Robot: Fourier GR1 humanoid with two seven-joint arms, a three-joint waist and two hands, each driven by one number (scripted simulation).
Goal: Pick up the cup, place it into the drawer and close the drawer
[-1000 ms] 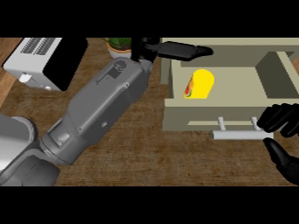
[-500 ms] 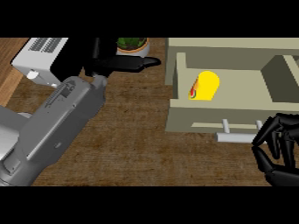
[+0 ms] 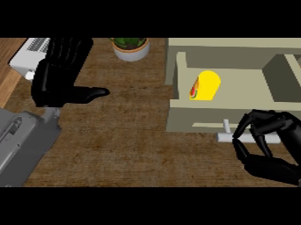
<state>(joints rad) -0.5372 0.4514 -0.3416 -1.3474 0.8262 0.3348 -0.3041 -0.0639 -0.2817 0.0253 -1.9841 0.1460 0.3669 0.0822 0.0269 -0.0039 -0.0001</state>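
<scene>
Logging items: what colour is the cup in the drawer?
The cup is yellow with red markings; head view.

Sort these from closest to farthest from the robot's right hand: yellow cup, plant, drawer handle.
From the right hand, head view:
1. drawer handle, under its curled fingers.
2. yellow cup, inside the open drawer.
3. plant, beyond the drawer's left side.

I see everything through a single view from my head, looking steeply down on the counter from close above. My grey left forearm comes in at the lower left corner, and my left hand lies open up the left side. My right hand, curled on the drawer handle, sits at the lower right. The view's far edge catches a potted plant and a white appliance. The open drawer fills the upper right.
</scene>
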